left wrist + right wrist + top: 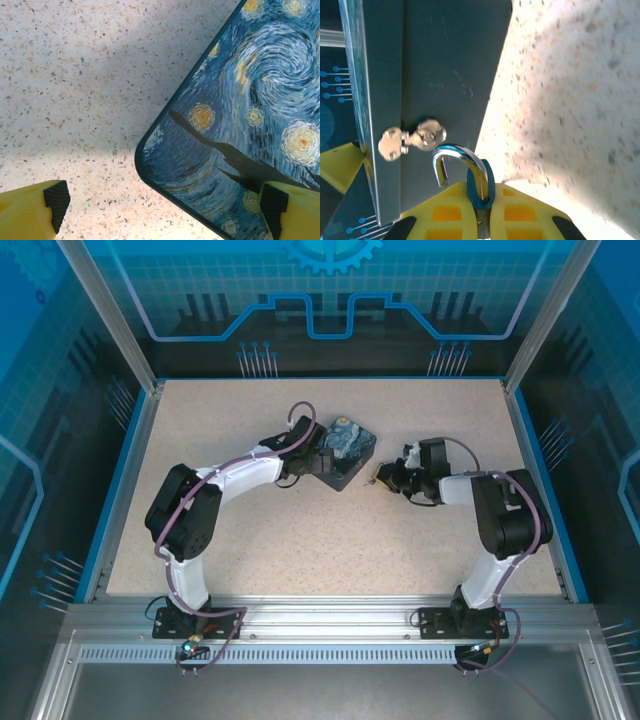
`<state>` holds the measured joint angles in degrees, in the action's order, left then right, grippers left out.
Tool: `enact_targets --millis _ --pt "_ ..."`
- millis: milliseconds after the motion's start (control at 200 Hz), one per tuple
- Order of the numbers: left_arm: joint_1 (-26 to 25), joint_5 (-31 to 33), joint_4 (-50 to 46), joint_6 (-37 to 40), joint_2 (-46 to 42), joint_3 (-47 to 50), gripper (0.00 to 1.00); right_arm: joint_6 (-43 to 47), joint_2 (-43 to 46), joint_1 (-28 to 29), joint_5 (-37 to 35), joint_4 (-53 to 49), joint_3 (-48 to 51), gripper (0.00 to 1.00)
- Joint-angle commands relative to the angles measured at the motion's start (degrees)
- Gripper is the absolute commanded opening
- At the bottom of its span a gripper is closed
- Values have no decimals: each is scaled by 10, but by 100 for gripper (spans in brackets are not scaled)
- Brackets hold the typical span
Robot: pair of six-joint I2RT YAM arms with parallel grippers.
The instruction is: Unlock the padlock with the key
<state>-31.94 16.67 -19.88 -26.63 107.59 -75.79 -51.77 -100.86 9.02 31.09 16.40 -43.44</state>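
In the right wrist view my right gripper [481,212] is shut on the padlock [481,192], whose blue body is pinched between the yellow fingers [445,215]. Its silver shackle [462,157] curves up with its free end loose, just below the small silver latch [413,139] on the dark side of the box [440,65]. The key's metal shows below the blue body. In the top view the right gripper [383,476] sits just right of the Starry Night box [347,448]. My left gripper [165,212] stands wide open over the near corner of the box lid [240,125], holding nothing.
The box lies near the middle of the speckled table [300,540]. The left gripper [316,458] hovers at the box's left edge. Blue rails border the table, and dark blue printed walls [330,300] rise behind it. Open tabletop lies in front of both arms.
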Motion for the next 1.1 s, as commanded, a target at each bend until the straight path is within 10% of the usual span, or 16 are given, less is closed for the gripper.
enact_targets --millis 0,205,575,860,1096 --pt "-7 -29 -60 19 -23 -16 99 33 37 -4 7 -76 21 0" --pt "-7 -33 -76 18 -86 -33 99 57 85 -8 -13 -133 50 19" --pt "30 -10 -97 13 -267 12 99 91 258 -36 -82 -295 58 99" --pt "81 95 -30 64 -409 136 99 164 376 -37 -276 -459 -66 100" --pt "138 144 166 158 -482 309 99 211 348 -35 -505 -362 -87 100"
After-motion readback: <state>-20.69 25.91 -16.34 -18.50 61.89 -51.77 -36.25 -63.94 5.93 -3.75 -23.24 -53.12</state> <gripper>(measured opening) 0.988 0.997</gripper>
